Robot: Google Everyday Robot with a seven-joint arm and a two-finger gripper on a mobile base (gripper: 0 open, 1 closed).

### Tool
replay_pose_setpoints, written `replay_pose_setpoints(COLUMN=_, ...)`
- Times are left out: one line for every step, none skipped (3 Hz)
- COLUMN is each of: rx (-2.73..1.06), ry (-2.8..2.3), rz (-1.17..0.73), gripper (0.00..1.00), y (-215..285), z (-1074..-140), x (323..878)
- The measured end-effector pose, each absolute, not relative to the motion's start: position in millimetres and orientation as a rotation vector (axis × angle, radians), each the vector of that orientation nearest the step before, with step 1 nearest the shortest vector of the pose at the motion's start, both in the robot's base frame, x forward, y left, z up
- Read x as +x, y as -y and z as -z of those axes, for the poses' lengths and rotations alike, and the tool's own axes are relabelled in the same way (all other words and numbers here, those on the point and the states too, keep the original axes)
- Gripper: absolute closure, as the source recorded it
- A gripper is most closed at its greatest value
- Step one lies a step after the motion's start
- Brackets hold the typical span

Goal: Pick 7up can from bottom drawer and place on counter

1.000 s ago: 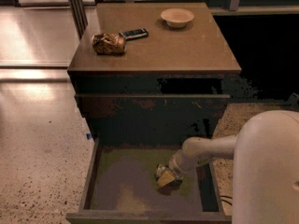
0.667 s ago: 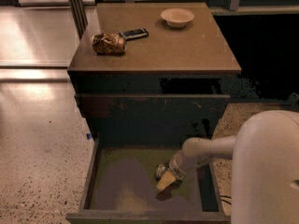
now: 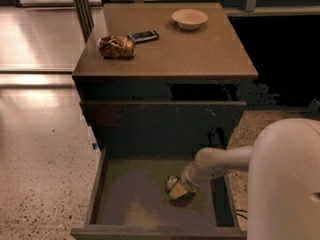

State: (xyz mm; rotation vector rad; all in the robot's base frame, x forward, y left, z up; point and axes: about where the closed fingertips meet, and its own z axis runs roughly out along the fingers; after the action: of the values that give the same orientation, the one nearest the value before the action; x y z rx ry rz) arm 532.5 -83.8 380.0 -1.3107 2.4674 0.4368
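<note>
A smooth white arm (image 3: 220,161) is reaching into the open boxy drawer (image 3: 100,184) below the flat matte-brown table (image 3: 200,54), which is carrying a crinkled packet (image 3: 116,47), a round bowl (image 3: 189,18) and a black slab (image 3: 145,35). The hand (image 3: 179,190) is sitting at the small pale can (image 3: 172,183), right of the drawer's middle. It is not gripping, and how the can's axis is lying, I cannot tell.
</note>
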Motion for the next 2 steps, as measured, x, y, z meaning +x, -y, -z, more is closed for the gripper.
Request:
replay_pose_setpoints(rx=-1.303, ry=-2.48, rz=-0.45, gripper=0.0, y=84.1, z=-375.1, x=530.9)
replay_pose_setpoints(rx=-1.306, ry=-2.498, rz=-0.461, gripper=0.0, y=84.9, z=-367.4, x=529.2)
